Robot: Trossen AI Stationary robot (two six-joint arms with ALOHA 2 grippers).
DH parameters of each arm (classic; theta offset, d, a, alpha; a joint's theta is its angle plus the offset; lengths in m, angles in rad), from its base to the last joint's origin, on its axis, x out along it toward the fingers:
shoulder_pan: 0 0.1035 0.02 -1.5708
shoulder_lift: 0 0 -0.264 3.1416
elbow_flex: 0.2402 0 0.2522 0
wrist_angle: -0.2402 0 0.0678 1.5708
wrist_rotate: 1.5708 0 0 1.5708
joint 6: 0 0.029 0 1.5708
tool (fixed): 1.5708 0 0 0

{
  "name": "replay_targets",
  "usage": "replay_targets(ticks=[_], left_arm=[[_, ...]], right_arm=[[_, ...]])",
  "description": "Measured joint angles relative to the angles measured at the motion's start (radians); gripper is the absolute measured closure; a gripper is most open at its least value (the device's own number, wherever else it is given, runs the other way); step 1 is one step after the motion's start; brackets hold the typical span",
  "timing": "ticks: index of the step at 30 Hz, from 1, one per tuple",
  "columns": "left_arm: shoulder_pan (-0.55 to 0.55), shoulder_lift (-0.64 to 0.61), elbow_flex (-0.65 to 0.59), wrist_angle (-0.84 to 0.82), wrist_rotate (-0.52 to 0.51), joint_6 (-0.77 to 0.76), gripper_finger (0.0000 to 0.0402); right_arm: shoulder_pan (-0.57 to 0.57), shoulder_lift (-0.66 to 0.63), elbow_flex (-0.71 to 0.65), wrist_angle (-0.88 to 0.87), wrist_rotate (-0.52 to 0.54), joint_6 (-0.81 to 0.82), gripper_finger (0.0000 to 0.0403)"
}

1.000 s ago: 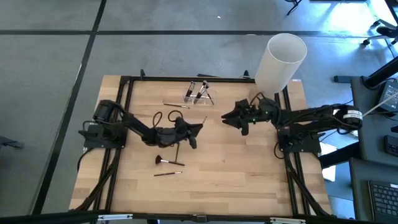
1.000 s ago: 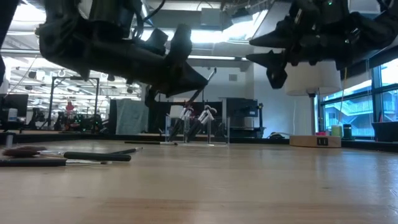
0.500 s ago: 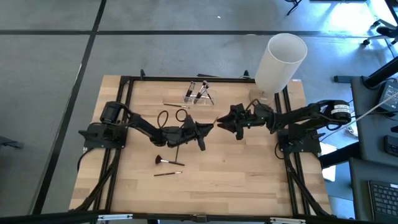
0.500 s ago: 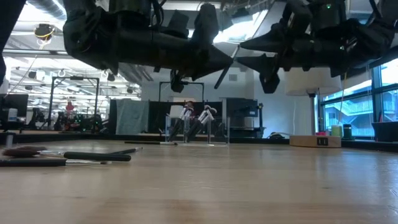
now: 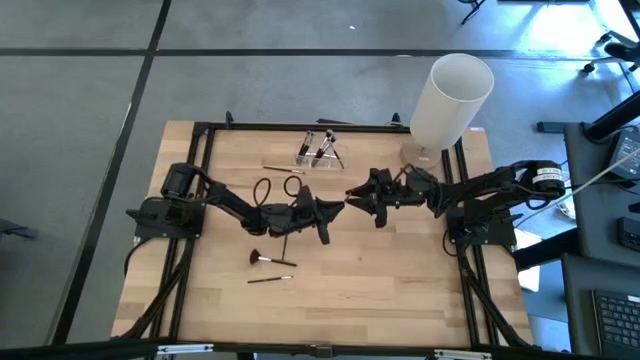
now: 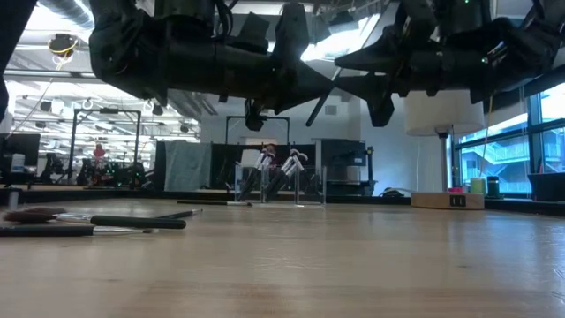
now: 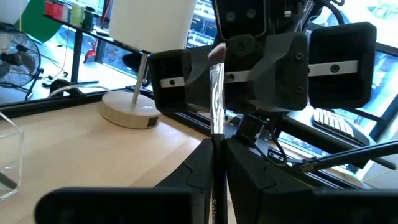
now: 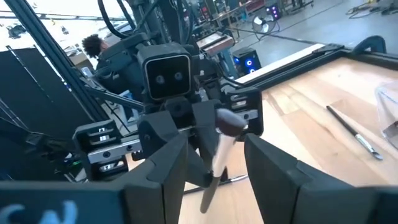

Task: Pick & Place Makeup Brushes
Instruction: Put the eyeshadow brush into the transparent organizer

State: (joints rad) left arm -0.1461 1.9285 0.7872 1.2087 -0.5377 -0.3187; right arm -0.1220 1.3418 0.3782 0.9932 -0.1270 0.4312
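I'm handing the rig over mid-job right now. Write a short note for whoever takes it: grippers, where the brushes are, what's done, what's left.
Left gripper: shut on a makeup brush, held in the air over mid-table, bristle end toward the right arm.
Right gripper: open, fingers on either side of that brush's bristle end, not yet closed; looks like a handover.
Done: several brushes stand in the clear holder at the table's far edge.
Left: a fan brush and a thin brush lie near the left arm; another thin brush lies near the holder.
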Motion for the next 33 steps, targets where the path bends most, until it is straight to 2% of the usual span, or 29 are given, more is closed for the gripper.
replay_targets(ticks=[7, 13, 22, 33], left_arm=[[0.010, 0.000, 0.000, 0.016, 0.025, 0.000, 0.0368], [0.017, 0.000, 0.001, 0.061, 0.083, 0.034, 0.0368], [0.018, 0.000, 0.001, 0.068, 0.092, 0.036, 0.0368], [0.018, 0.000, 0.001, 0.062, 0.103, 0.032, 0.0368]], right_arm=[[0.006, 0.000, 0.000, 0.002, 0.003, -0.026, 0.0254], [0.006, 0.000, 0.000, 0.009, -0.021, -0.043, 0.0295], [0.009, 0.000, 0.030, 0.003, -0.058, -0.053, 0.0350], [0.010, 0.000, 0.061, -0.065, -0.070, -0.080, 0.0358]])
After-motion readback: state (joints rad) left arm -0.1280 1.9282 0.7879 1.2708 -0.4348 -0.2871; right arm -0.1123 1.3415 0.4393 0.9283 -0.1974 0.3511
